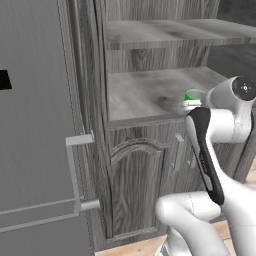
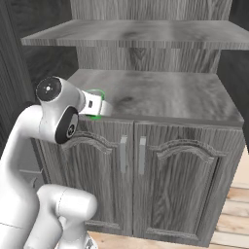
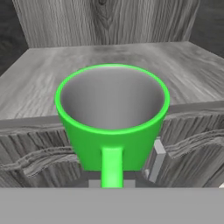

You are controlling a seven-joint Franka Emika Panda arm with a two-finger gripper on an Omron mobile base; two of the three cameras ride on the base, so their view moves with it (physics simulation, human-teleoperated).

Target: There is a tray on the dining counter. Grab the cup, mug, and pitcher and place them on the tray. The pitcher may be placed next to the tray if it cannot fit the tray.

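The mug point(image 3: 112, 118) is bright green with a grey inside, and its handle points straight at the hand camera. My gripper point(image 3: 112, 183) is shut on that handle, with the mug upright in front of it. The mug hangs at the front left edge of a grey wood cabinet top point(image 2: 160, 95), its base in front of the cabinet's face. In the left base view a green sliver of the mug point(image 1: 194, 94) peeks out behind my wrist. From the right base view the mug point(image 2: 99, 115) is mostly hidden by my hand. The tray, cup, pitcher and dining counter are out of view.
The cabinet has two arched doors point(image 2: 180, 180) with vertical handles below the top. A wooden shelf point(image 2: 141, 34) runs above it. A tall grey appliance door point(image 1: 35, 125) with a bar handle point(image 1: 75, 170) stands to the left. Wood floor lies below.
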